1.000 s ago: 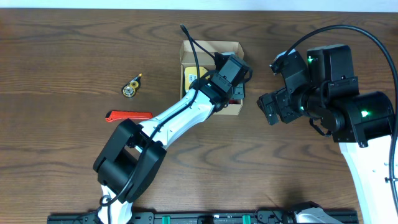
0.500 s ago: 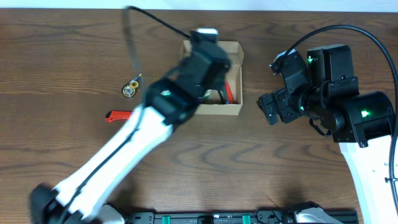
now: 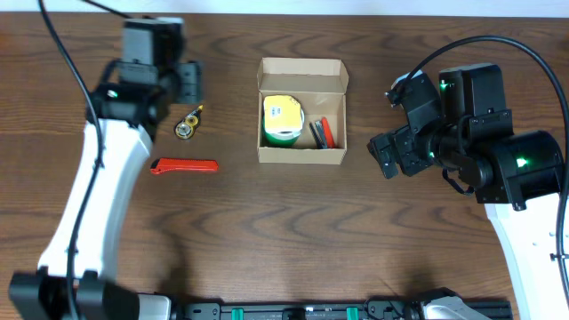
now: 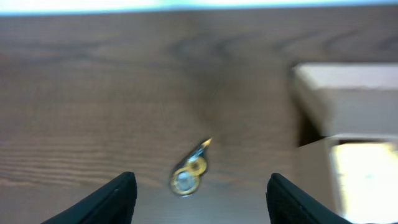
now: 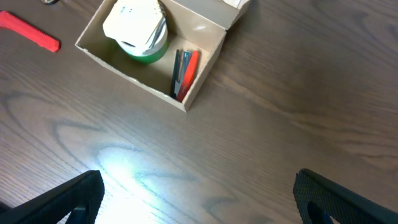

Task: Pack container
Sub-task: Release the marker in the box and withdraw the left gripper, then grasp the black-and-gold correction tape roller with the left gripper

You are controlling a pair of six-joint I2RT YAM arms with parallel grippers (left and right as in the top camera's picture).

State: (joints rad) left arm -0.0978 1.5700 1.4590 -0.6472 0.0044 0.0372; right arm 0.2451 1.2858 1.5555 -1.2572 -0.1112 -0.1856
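— Cardboard, plain tan: we see the container [image 3: 300,156] at the table's far middle, its flap lid [image 3: 300,69] folded back; a yellow-topped green roll [image 3: 282,120] and slim red, black and silver items, perhaps pens, lie inside.
— We agree; dark wood table [image 3: 267,231], a pale strip beyond; left gripper [image 4: 200,186] parted near a small brass item [image 4: 185,180]; right gripper [image 5: 196,186] likewise parted, holding nothing, beside the container.

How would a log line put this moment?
left claw open, near gold trinket | right claw open | container open, holding green roll
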